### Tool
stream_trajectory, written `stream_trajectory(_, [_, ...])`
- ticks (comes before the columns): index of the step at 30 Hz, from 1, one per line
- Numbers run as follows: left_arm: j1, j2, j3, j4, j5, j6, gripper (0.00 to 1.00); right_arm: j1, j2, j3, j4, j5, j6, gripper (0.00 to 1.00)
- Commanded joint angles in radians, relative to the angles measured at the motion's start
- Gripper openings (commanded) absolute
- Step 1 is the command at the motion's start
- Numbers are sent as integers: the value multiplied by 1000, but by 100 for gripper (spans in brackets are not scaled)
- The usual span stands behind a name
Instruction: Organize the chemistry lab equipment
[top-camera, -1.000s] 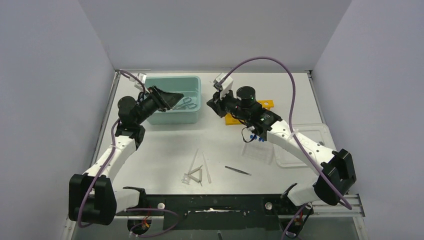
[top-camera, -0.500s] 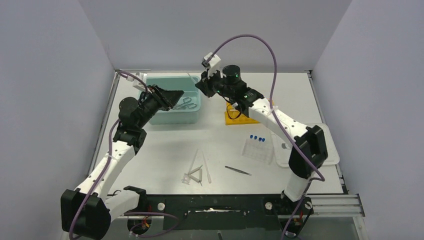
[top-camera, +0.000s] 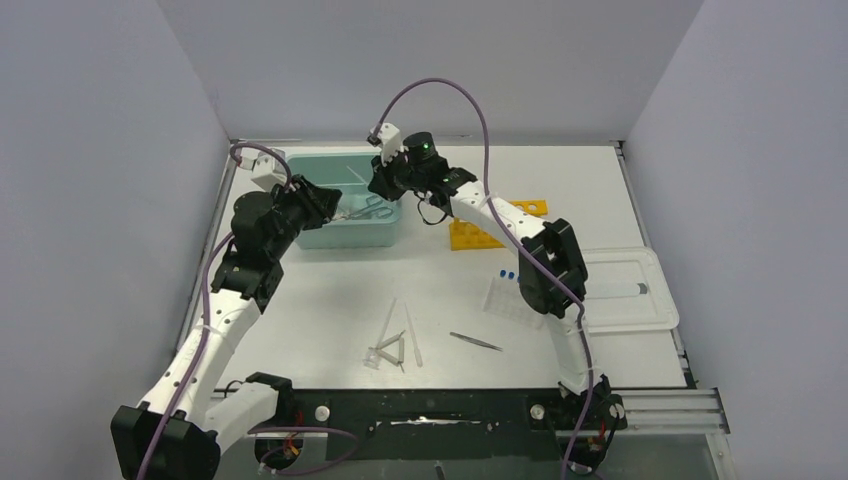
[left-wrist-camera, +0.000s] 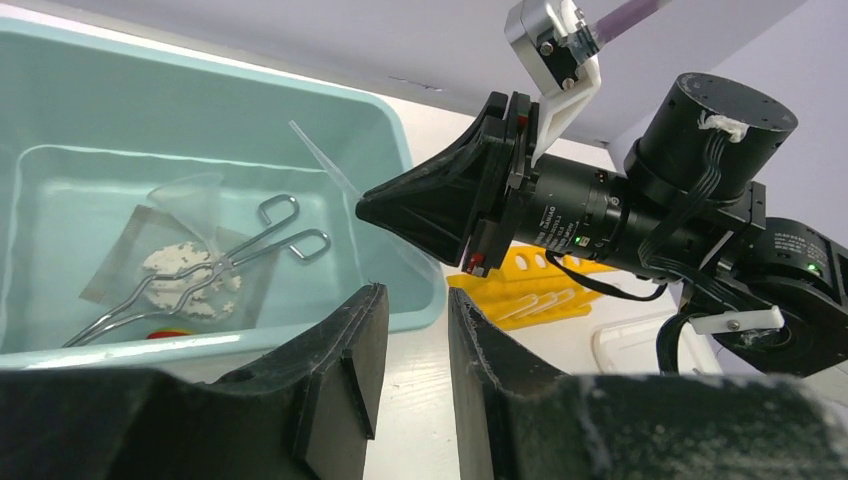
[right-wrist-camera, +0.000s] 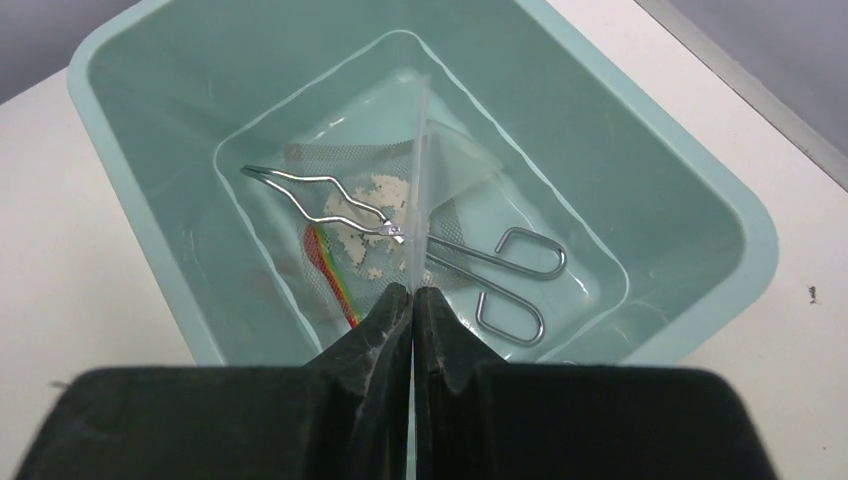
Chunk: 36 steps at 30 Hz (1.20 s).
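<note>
Tabletop tub (right-wrist-camera: 760, 240): right tool (right-wrist-camera: 412, 292) pinching dropper (right-wrist-camera: 420, 170)

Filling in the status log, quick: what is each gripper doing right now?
Left gripper: open, empty.
Right gripper: shut on thin clear plastic dropper.

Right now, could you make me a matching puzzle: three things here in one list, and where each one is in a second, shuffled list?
Things:
1. forceps
2. dropper
3. tweezers

Places:
A. lying on the table
B. pinched in the right gripper
C. lying inside the tub

Pairs: 1-C, 2-B, 3-A.
</note>
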Motion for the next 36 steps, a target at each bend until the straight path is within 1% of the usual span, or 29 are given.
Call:
stream_trajectory(1, [13, -17, 30, -21, -28, 43, 28, -1, 20, 86, -11, -38, -24, 0])
stream_trajectory(3, [17, -7, 28, -20, -19, 45, 28, -5, 46, 110, -31, -42, -29, 1])
stream_trajectory(4, [17, -4, 28, -21, -17, 48, 28, -4, 55, 112, -33, -42, -30, 3])
stream_trajectory(5, [18, 1, 29, -23, -15, 49, 28, -4, 61, 112, -37, -40, -30, 7])
stream_trajectory(8, [23, 15, 27, -25, -4, 52, 28, -4, 60, 139, -36, -29, -35, 27])
stream_trajectory(11, [27, 23, 24, -24, 1, 56, 28, -4, 26, 129, -18, -12, -42, 49])
stream_trajectory(13, [29, 28, 22, -23, -4, 60, 28, -2, -4, 127, -13, 0, -54, 55])
stream_trajectory(14, [28, 30, 22, -23, -6, 61, 28, -1, -27, 123, -4, 6, -59, 55])
stream_trajectory(15, [28, 33, 22, -24, -8, 64, 28, 0, -58, 85, 15, 17, -64, 55])
stream_trajectory(16, [28, 35, 24, -27, -9, 67, 28, 6, -104, 34, 58, 30, -66, 55])
stream_trajectory(17, [28, 38, 27, -32, -8, 73, 28, 12, -159, -53, 130, 45, -68, 55])
stream_trajectory(19, [26, 49, 34, -46, -9, 85, 29, 31, -259, -159, 191, 86, -69, 55])
stream_trajectory(21, [27, 68, 45, -68, -19, 101, 31, 61, -355, -267, 214, 155, -79, 55])
stream_trajectory(24, [24, 103, 67, -76, -27, 107, 32, 140, -549, -513, 276, 323, -103, 54])
stream_trajectory(27, [25, 125, 100, -72, -24, 109, 32, 191, -663, -698, 243, 445, -46, 53])
stream_trajectory(30, [27, 144, 129, -69, -25, 112, 32, 208, -738, -849, 190, 496, 56, 53])
stream_trajectory(33, [29, 151, 131, -64, -16, 112, 32, 233, -770, -956, 142, 521, 138, 52])
stream_trajectory(36, [29, 152, 111, -47, -10, 106, 33, 272, -768, -1027, 101, 555, 189, 51])
